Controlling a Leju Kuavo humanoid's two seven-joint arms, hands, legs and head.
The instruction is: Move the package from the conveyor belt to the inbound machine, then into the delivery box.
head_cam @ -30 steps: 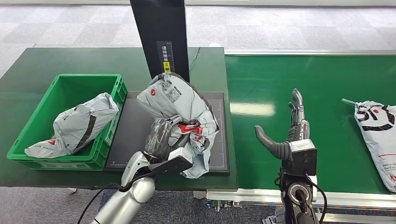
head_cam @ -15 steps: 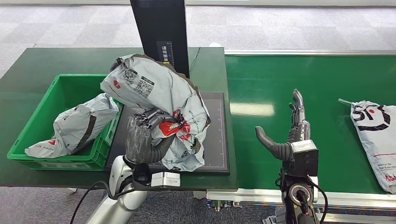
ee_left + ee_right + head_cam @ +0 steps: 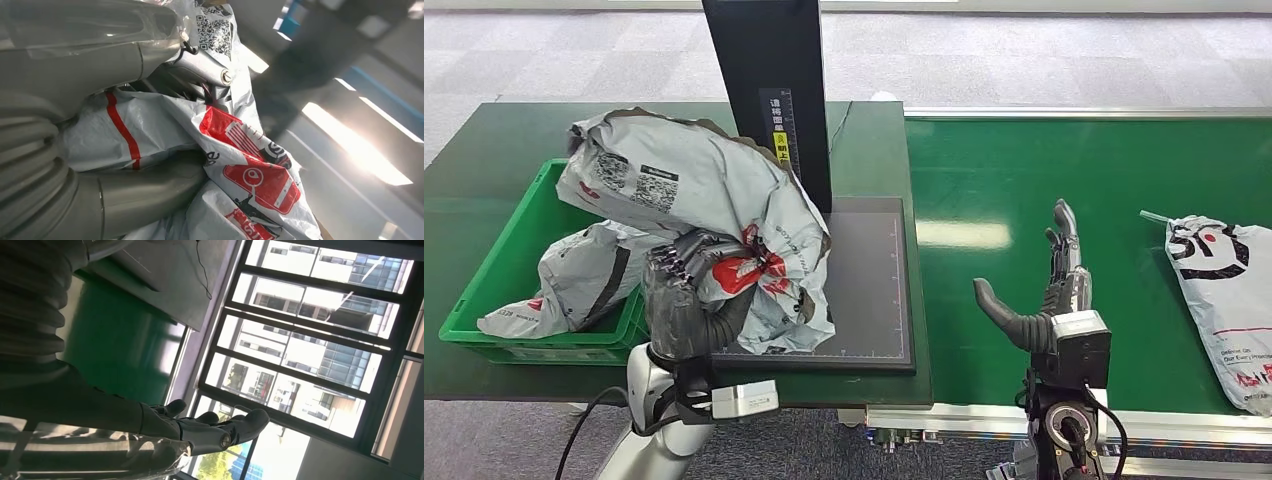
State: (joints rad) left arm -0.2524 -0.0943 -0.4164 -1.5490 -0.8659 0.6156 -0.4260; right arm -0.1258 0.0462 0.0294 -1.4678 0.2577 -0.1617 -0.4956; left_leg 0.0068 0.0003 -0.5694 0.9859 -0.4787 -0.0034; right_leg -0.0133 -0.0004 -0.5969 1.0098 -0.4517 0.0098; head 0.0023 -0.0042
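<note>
1. The left hand (image 3: 686,290) grips the package (image 3: 694,215) by its crumpled lower part, near the red print. Most of the grey bag billows above and beyond the fingers.
2. The package hangs clear of the inbound machine (image 3: 864,285), whose dark plate lies to the hand's right. The delivery box (image 3: 499,265) sits just left of the hand, and the bag's far end already overhangs its far right corner.
3. The right hand (image 3: 1049,290) is wide open and holds nothing, poised over the conveyor belt (image 3: 1044,170). Another package (image 3: 1224,290) lies on the belt well off to its right.
4. Risk, as I judge it: the grip holds only a bunch of slack plastic, so the film could slip through the fingers and drop the bag on the counter (image 3: 484,140).
5. A bag (image 3: 584,270) already fills much of the box. A release too near the rim could leave the package draped over the wall or sliding back out.
</note>
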